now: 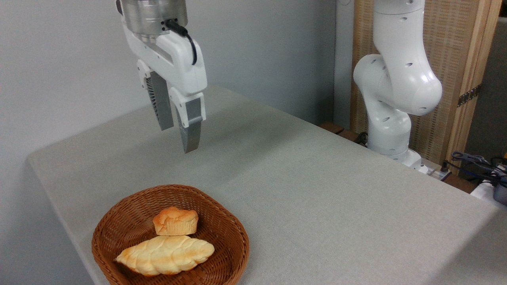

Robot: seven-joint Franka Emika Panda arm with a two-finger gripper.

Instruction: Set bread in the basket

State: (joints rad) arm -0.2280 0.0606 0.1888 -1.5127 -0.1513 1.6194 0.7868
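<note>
Closest to me, at the table's near left corner, sits the basket (231, 221), a shallow rounded-square bowl of reddish-brown wicker with a tight ribbed weave and a thick rolled rim. Inside it, nearest the front, lies a braided loaf (166, 255), long and pale gold with glossy plaited bumps toasted darker along the ridges. Just behind the loaf and touching its back edge sits the bread (175, 221), a small muffin-shaped bun, orange-golden, its top lumpy and cracked, its sides pressed into fine vertical ridges. The table (317, 190) beneath is covered in a grey-beige cloth with a fine, matte grain, running away to a far corner. Above it, well apart from the basket and farther back, hangs the gripper (178, 138), a smooth white plastic housing under a brushed metal collar, with a black cable looping off its side. Its two grey fingers (192, 134), flat, tapered and finely ribbed along the sides, stand apart with a wide gap between them and nothing held. Farther off to the right rises the arm's glossy white base (390, 118), rounded at the joints, in front of a ribbed panel (447, 47) framed in light wood.
</note>
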